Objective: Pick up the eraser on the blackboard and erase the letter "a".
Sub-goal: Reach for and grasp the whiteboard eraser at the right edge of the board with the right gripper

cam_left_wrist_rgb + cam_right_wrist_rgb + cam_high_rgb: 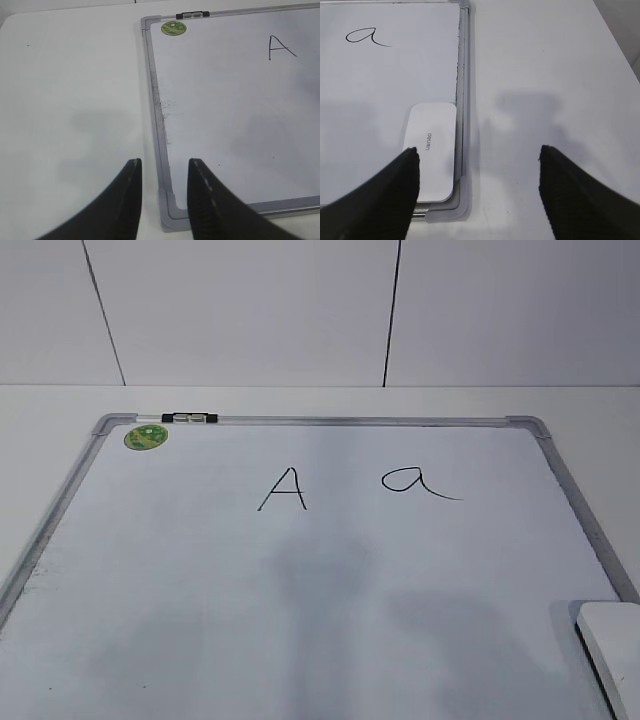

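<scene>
The white eraser (431, 148) with small grey lettering lies flat in the near right corner of the blackboard (330, 580); it also shows at the lower right of the exterior view (610, 645). The letter "a" (415, 482) is drawn right of a capital "A" (283, 488) and also shows in the right wrist view (366, 36). My right gripper (477, 152) is open and empty, above the board's corner, its left finger beside the eraser. My left gripper (164, 165) is open and empty over the board's near left corner (170, 212).
A round green sticker (146, 437) and a small black-and-silver clip (189, 418) sit at the board's far left corner. The white table (70, 115) extends left and right of the board (545, 75). A white wall stands behind.
</scene>
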